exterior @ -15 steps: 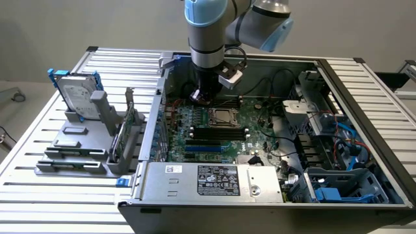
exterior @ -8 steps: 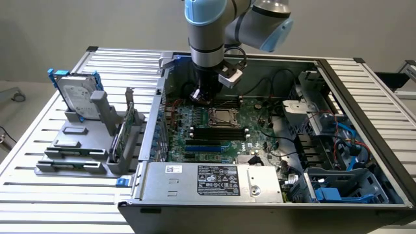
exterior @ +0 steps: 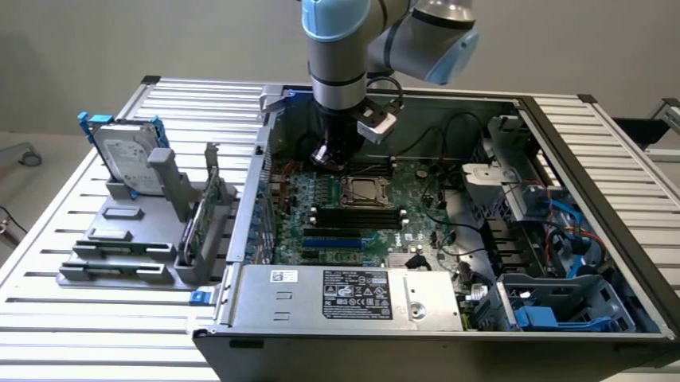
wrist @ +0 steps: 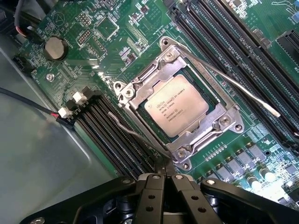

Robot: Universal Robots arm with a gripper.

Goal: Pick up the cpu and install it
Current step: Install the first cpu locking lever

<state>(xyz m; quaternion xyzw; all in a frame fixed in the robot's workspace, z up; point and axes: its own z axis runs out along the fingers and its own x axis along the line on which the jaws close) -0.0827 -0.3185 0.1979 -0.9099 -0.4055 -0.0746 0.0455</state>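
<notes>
The cpu (wrist: 180,105) is a small square chip with a silver-grey printed top. It lies flat inside the metal socket frame (wrist: 140,84) on the green motherboard (wrist: 117,37). In the exterior view the socket with the cpu (exterior: 364,189) sits mid-board inside the open computer case. My gripper (wrist: 167,173) is shut, its black fingertips pressed together with nothing between them, just off one corner of the socket frame. Seen from the exterior view, the gripper (exterior: 322,156) hangs low over the board, a little to that view's left of and behind the socket.
Thin metal socket levers (wrist: 243,91) stick out beside the frame. Long black memory slots (exterior: 359,215) flank the socket. The case walls (exterior: 260,159) and cables (exterior: 467,231) close in around it. A hard drive in a blue frame (exterior: 127,155) stands on a grey fixture (exterior: 117,255) outside the case.
</notes>
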